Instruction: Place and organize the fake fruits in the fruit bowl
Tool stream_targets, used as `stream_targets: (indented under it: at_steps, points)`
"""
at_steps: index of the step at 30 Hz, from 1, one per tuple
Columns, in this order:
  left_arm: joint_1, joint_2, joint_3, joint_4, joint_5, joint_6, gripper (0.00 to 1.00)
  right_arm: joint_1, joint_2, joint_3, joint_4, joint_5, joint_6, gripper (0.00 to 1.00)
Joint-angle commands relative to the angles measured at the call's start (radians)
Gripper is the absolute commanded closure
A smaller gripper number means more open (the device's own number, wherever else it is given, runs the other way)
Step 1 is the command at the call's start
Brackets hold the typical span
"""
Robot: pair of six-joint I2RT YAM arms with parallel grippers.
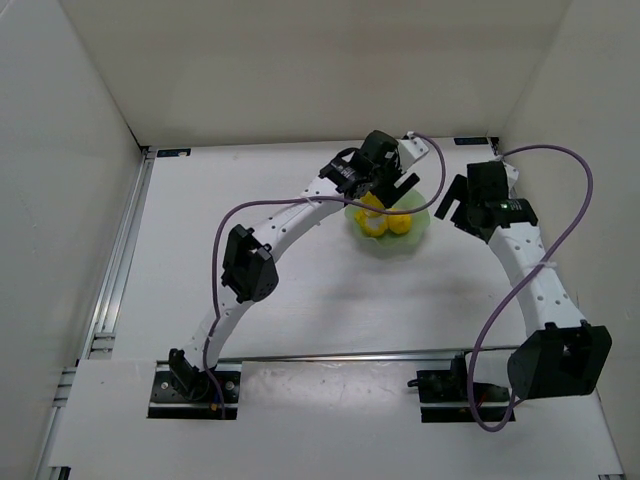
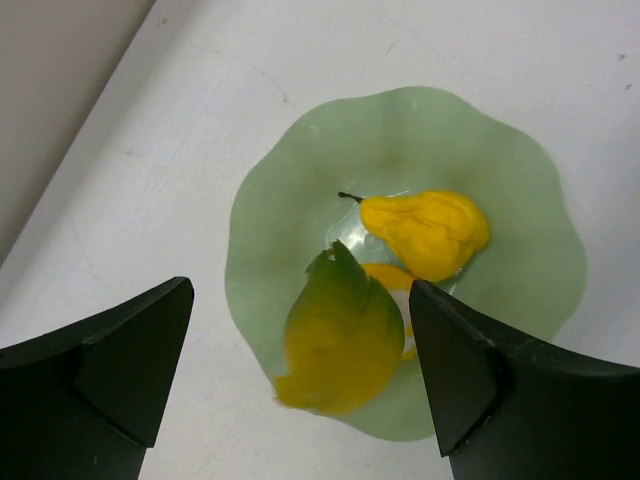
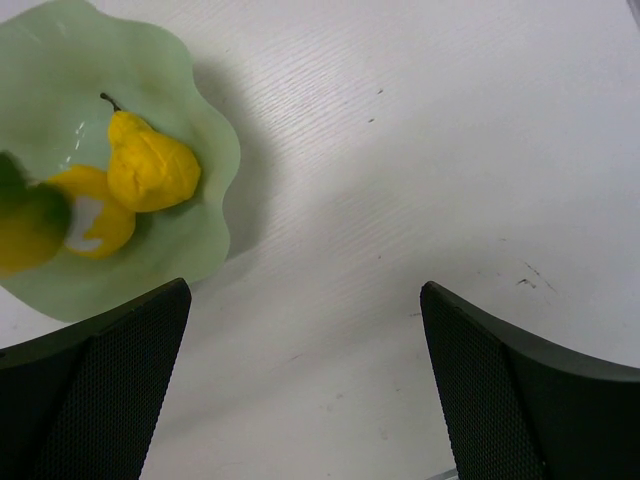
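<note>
Overhead, the left arm stretches above the fruit bowl, both arms' jaws open.

In the left wrist view a blurred green-and-yellow fruit covers most of the fruit with white patches. The right wrist view cuts the fruit bowl off at its left edge. From above, the left gripper hides the bowl's far rim.

Desk: we see a white, faintly grained top.
Walls: plain white panels on three sides.
Rail: metal track along our desk's left edge.
</note>
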Motion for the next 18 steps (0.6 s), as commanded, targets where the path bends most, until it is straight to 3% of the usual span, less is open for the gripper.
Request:
stream_targets:
  at_steps: [1,5,8,15,18]
  points:
    - [-0.005,-0.065,0.007,0.052,-0.080,0.014,0.00,-0.018,-0.060,-0.011,0.001,0.036,-0.026,0.00]
    - [-0.005,-0.163,0.018,0.052,-0.240,0.024,0.00,-0.029,-0.108,-0.020,0.001,0.036,-0.026,0.00]
    - [0.035,-0.297,-0.066,0.052,-0.274,0.044,0.00,-0.029,-0.129,-0.042,0.001,0.036,-0.014,0.00]
    - [0.219,-0.665,-0.723,0.052,-0.358,-0.002,0.00,-0.038,-0.157,-0.089,-0.008,-0.005,0.032,0.00]
    - [0.296,-0.817,-0.911,0.052,-0.358,-0.037,0.00,-0.038,-0.157,-0.098,-0.008,-0.021,0.041,0.00]
